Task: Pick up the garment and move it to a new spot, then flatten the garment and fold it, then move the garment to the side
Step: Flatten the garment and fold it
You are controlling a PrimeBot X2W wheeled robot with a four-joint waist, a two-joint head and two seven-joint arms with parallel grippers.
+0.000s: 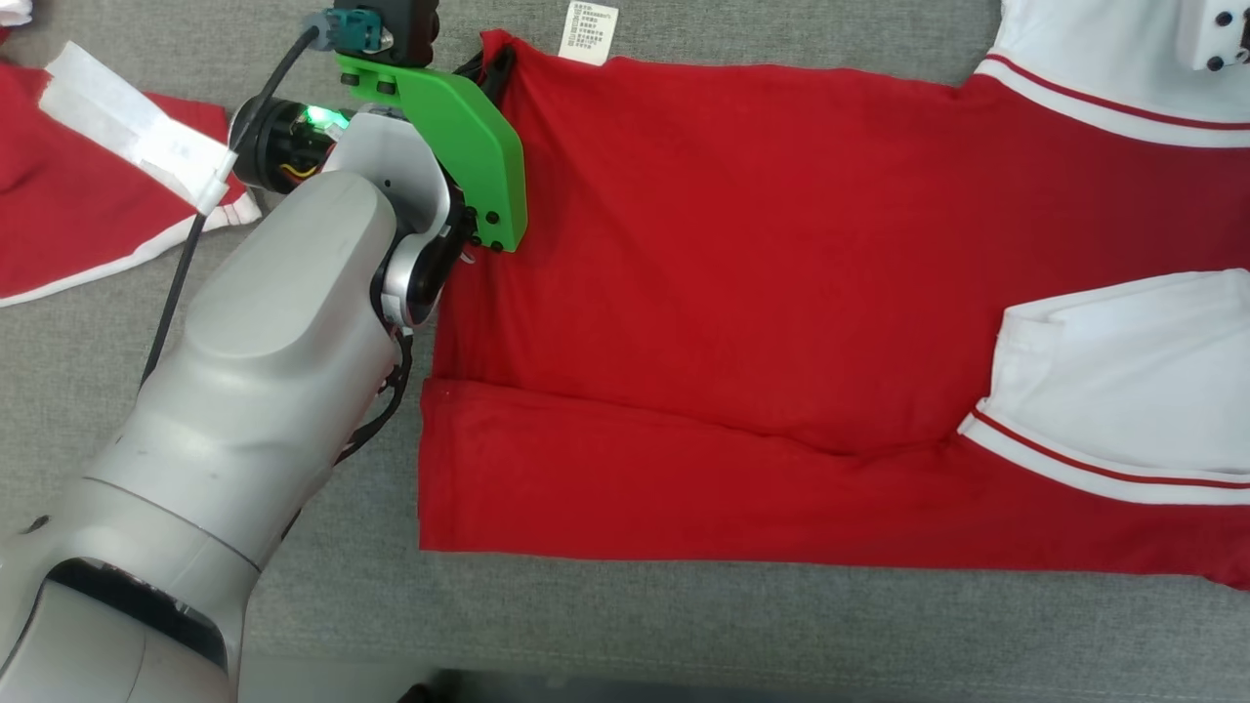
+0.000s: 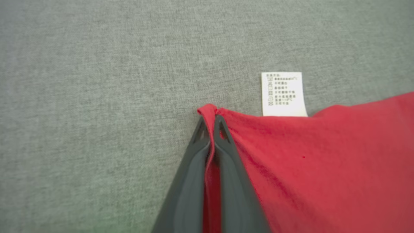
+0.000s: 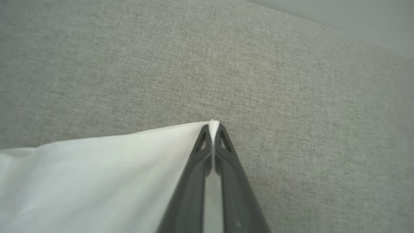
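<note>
The pale left forearm [image 1: 264, 371] sits nearest, and its left end effector [image 2: 210, 120] is pressed together on a corner of the red T-shirt [image 1: 732, 293]. The shirt lies spread on the grey counter [image 1: 684, 625], care label [image 2: 283, 94] just beside that corner. The right end effector [image 3: 212, 127] pinches a white sleeve [image 3: 97, 168] corner; both bites look shallow, so uneven lifting could pull cloth free or skew the folded lower edge.

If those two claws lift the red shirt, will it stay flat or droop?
Likely droop: the shirt lies folded and creased, so floppy. It bunches thin inside the left gripper, so probably light. The right gripper pinches a white corner alike.
</note>
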